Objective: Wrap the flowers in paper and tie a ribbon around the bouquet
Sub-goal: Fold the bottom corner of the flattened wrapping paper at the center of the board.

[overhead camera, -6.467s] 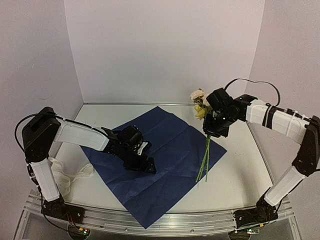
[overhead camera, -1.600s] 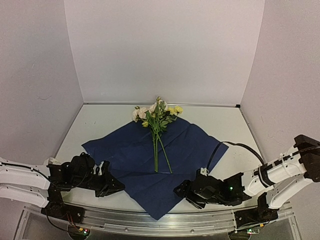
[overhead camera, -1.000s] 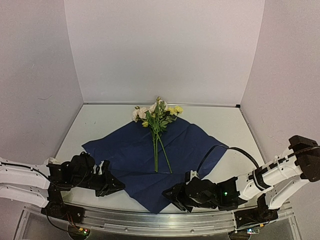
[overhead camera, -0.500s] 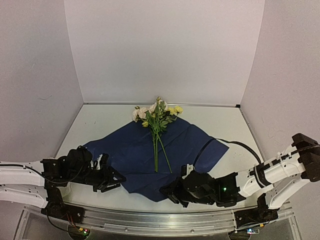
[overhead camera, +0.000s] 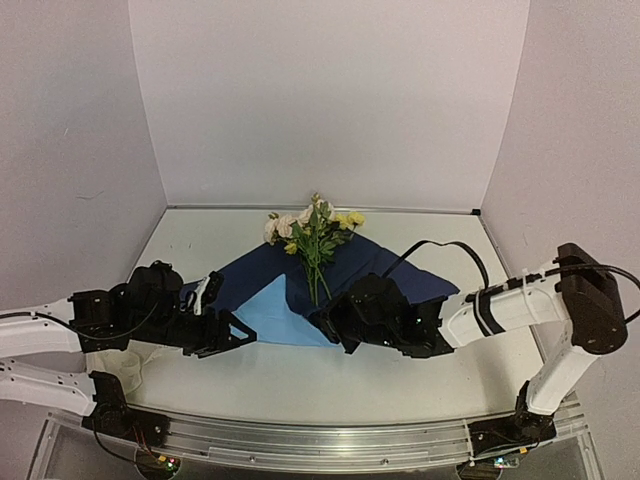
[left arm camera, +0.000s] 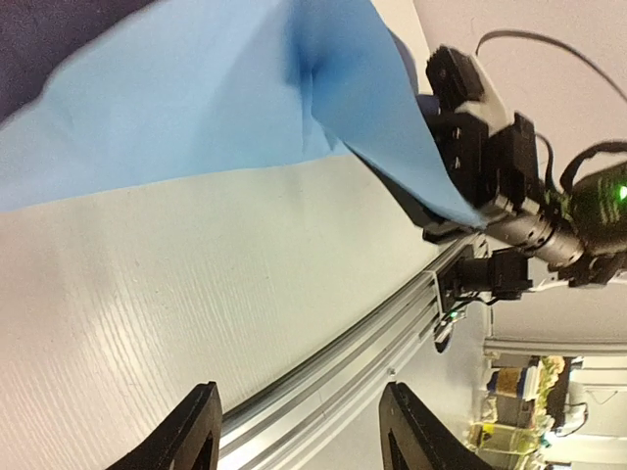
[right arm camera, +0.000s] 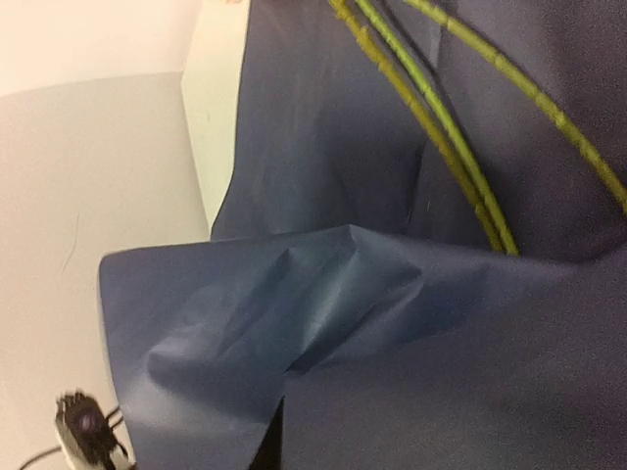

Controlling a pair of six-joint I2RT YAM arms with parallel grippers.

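"Right claw (overhead camera: 335, 322) looks clamped tight, doesn't it?"

"Yes, pinched on the near corner of the paper (overhead camera: 385, 265). It holds that corner up, folded over the stems (overhead camera: 316, 282), so the light-blue underside (overhead camera: 268, 312) faces up."

"And the left claw (overhead camera: 232, 335)?"

"Jaws well apart, nothing between them, only bare table (overhead camera: 300, 380) underneath. It hovers just beside the left edge of the fold; I can't tell if it touches."

"Where are the flowers (overhead camera: 312, 225)?"

"Lying on the dark sheet, blooms at the far corner, stems pointing toward us, their lower ends out of sight by the right claw."
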